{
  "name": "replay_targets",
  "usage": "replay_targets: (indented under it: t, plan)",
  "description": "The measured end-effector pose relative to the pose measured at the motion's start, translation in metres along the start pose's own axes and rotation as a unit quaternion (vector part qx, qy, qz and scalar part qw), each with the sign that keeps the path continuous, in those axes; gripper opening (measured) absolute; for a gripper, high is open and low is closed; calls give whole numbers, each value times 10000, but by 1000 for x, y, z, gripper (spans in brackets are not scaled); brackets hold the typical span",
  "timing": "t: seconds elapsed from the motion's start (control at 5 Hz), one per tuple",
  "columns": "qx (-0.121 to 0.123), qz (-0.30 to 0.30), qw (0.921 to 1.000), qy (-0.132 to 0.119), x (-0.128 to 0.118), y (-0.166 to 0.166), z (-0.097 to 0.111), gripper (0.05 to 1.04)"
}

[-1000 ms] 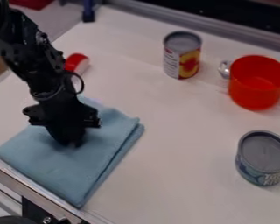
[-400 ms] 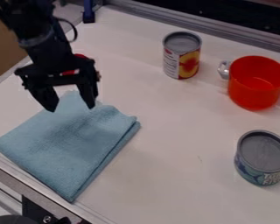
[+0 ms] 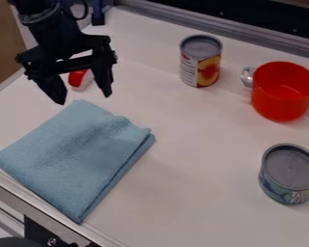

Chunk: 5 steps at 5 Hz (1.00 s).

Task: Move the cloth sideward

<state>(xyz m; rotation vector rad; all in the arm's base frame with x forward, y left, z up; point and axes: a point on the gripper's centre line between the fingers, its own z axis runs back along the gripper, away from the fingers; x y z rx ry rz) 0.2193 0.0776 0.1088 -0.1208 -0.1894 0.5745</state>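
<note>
From my station I can see the cloth [image 3: 79, 154], a soft light blue piece with a fine-textured weave. It's folded into a thick, roughly four-sided pad, its layers showing along the edge toward the view's right. I see it lying flat on the pale bench [image 3: 183, 188], at a slant, with one corner close to the metal-trimmed edge. Its far side looks uneven to me, and shallow, darker creases cross the upper middle.

The cloth [image 3: 77, 159] lies on the tabletop [image 3: 183, 202]. As viewed, relative to the cloth: small object [image 3: 77, 78], behind, apart; can [image 3: 200, 60], behind and right; pot [image 3: 283, 96], farther right and behind; tin [image 3: 288, 173], right, well apart.
</note>
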Motion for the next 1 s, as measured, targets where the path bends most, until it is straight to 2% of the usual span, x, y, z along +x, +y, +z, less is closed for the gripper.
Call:
replay_targets:
  t: [0.2, 0.4, 0.6, 1.0]
  plan:
    - [141, 414, 9987, -244, 4, -6, -9, 998]
    - [77, 613, 9975, -354, 6, -15, -16, 998]
    - [289, 499, 9983, -124, -2, -32, -29, 997]
    - [434, 139, 9989, 111, 3, -77, -46, 997]
